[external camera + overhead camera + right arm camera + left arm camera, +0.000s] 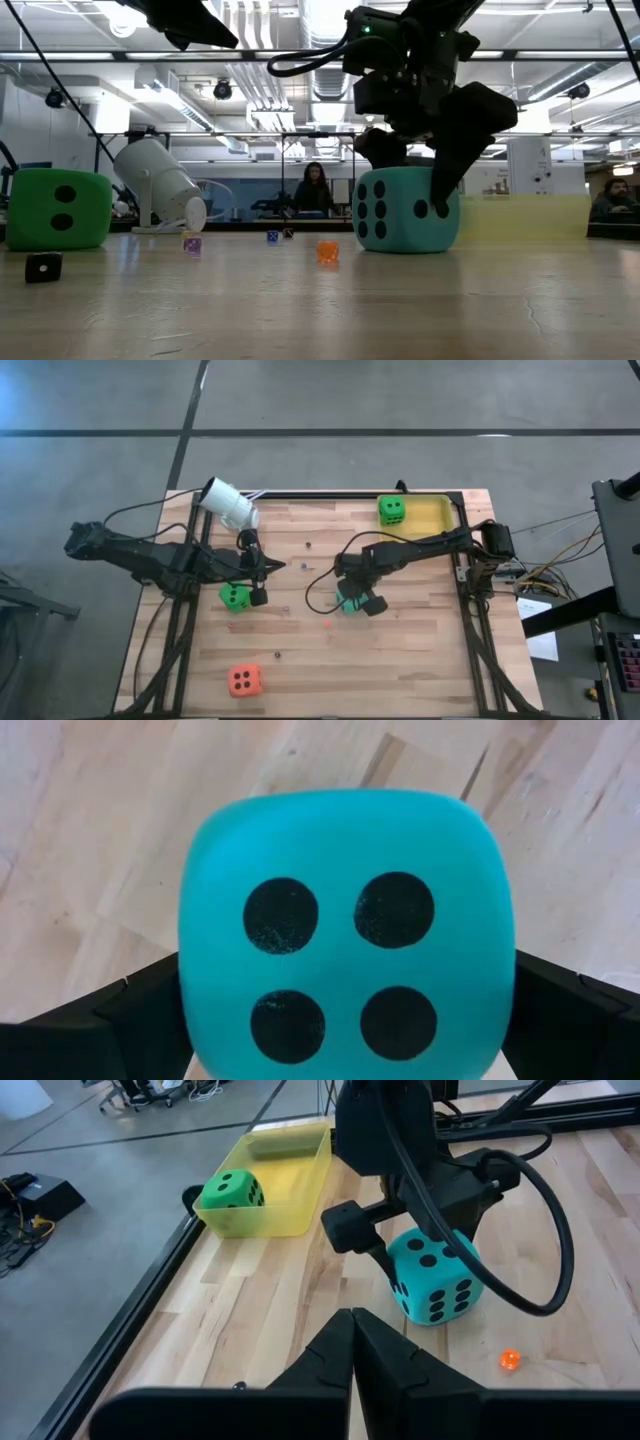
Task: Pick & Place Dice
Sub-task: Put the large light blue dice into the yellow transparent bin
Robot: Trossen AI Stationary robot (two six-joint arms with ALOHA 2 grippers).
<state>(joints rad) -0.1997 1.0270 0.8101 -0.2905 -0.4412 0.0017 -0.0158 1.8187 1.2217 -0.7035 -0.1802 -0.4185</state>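
From the high view I see the right gripper (356, 601) down over the teal die (348, 604) near the middle of the wooden table (400, 660), its fingers spread wide on either side of the cube. The left gripper (258, 582) waits with its fingers together beside a green die (234, 597) on the table's left part. A second green die (391, 510) sits in the yellow tray (435, 515) at the far edge, and the orange-red die (244, 680) lies well apart, near the front left corner. A white cylindrical object (229, 504) lies tilted near the far left corner.

In the low view, the teal die (405, 209) rests on the tabletop with the right gripper (420, 165) hanging over it; one dark finger (450, 165) comes down across its side. The green die (58, 208) stands at the picture's left, and a few tiny dice (327, 251) are scattered on the wood between.

Through the left wrist view I look past my own closed fingers (350, 1355) at the right gripper (400, 1245) straddling the teal die (435, 1280); the tray (290, 1175) with its green die (230, 1190) lies beyond. A tiny orange die (509, 1360) sits near the teal one.

In the right wrist view, the teal die (345, 935) fills the frame, four pips up, set between the two dark fingers (120, 1010). I cannot tell whether the pads touch it.
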